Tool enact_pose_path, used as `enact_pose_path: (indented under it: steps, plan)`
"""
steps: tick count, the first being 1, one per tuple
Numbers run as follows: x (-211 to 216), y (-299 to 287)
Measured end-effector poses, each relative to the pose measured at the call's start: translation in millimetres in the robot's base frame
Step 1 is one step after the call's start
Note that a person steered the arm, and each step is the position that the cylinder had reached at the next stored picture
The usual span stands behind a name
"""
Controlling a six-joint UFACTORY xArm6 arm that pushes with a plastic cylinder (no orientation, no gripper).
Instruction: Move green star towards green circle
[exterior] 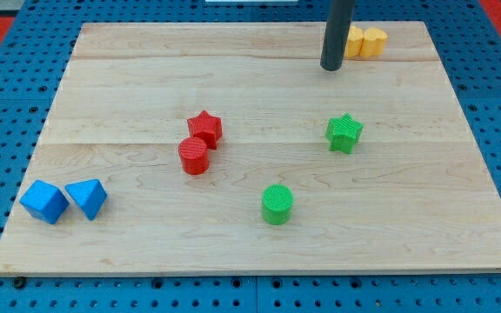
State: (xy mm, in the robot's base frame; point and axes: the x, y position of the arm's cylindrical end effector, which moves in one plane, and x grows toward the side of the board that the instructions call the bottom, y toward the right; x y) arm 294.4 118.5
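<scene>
The green star lies right of the board's middle. The green circle lies below and to the left of it, a clear gap between them. My tip is near the view's top, above the green star and a little to its left, apart from it. It stands just left of the yellow heart.
A yellow heart sits at the top edge beside the rod. A red star touches a red circle left of centre. Two blue blocks lie at the lower left. The wooden board rests on a blue pegboard.
</scene>
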Motion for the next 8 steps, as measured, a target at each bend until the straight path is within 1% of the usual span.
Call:
enact_pose_path:
  steps: [4,5,6,7,8]
  plan:
    - [0.0,0.6]
    - [7.8,19.5]
    - [33.6,17.4]
    - [75.5,-5.8]
    - [100.3,-34.1]
